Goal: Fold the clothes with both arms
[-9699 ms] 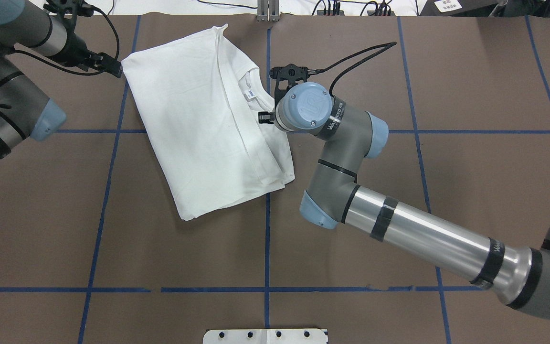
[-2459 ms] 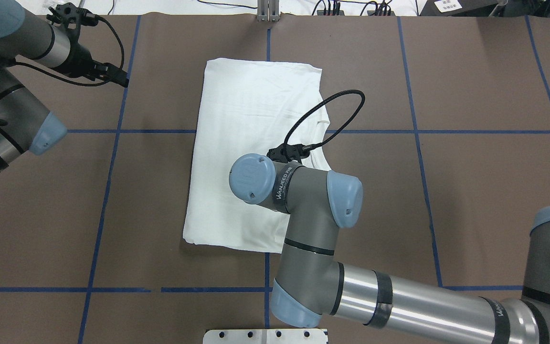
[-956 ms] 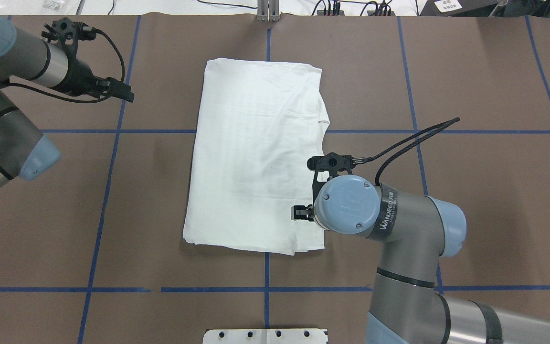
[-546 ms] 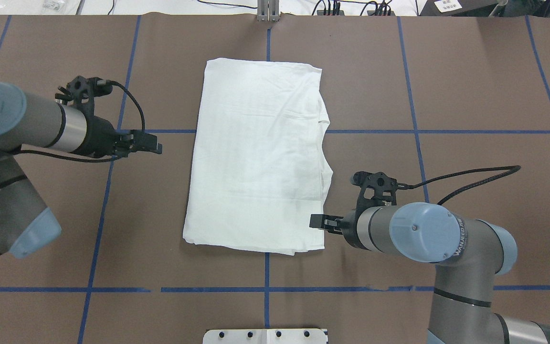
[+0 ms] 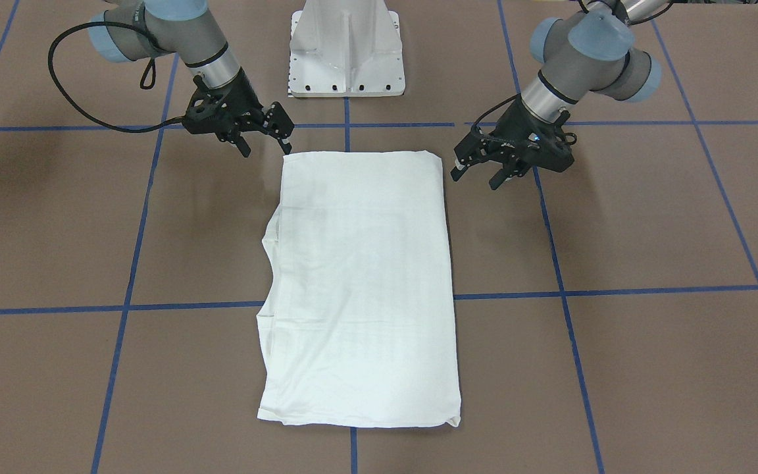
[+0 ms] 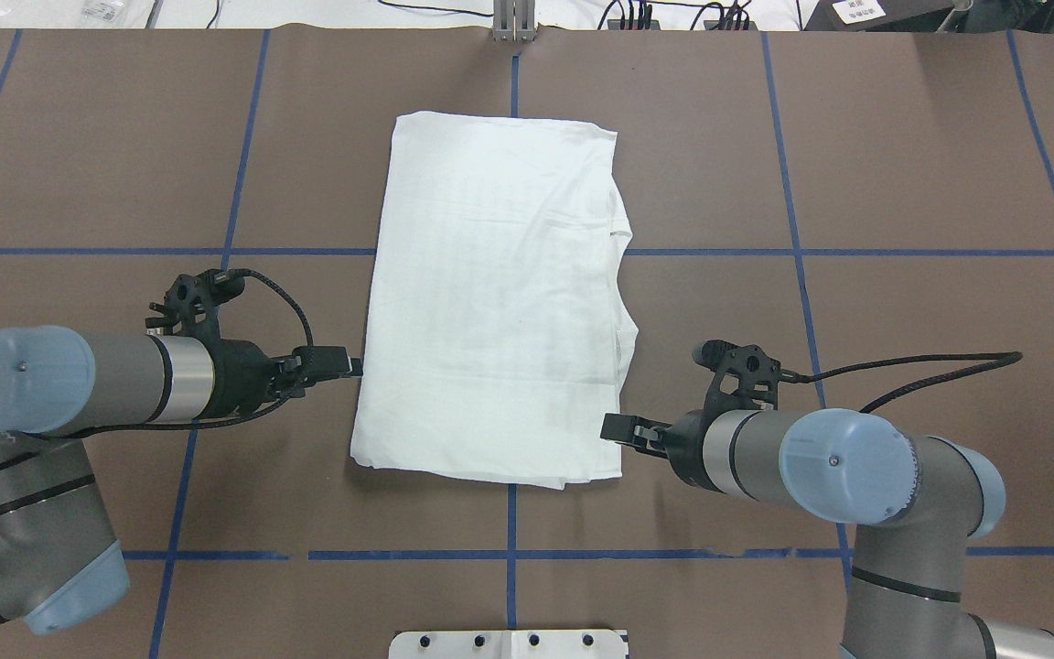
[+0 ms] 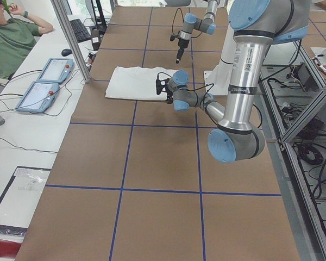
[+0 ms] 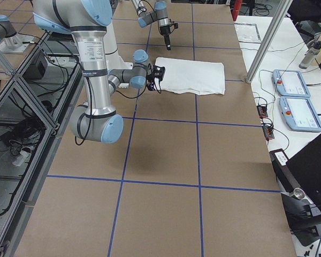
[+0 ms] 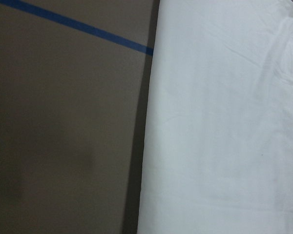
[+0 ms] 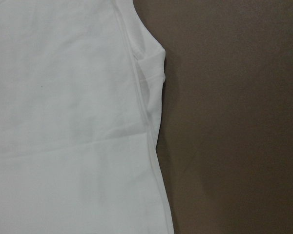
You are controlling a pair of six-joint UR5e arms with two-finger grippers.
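The white shirt (image 6: 495, 302) lies folded into a long rectangle in the middle of the table, plain face up; its text, collar and label are hidden. It also shows in the front view (image 5: 359, 283). My left gripper (image 6: 349, 366) is low at the shirt's left edge, close to the near corner. In the front view it (image 5: 476, 178) is open and empty. My right gripper (image 6: 614, 427) is at the right edge by the near right corner. In the front view it (image 5: 265, 146) is open and empty. Both wrist views show only shirt edge (image 9: 224, 122) (image 10: 73, 122) and table.
The brown table cover carries a grid of blue tape lines (image 6: 509, 555). The white pedestal base (image 5: 346, 46) stands at the near edge between the arms. Control tablets (image 7: 46, 81) and a seated person are beyond the table's far side.
My left arm has swung toward the robot's side and in to the shirt's left edge. My right gripper has held by the near right corner. The shirt has not moved.
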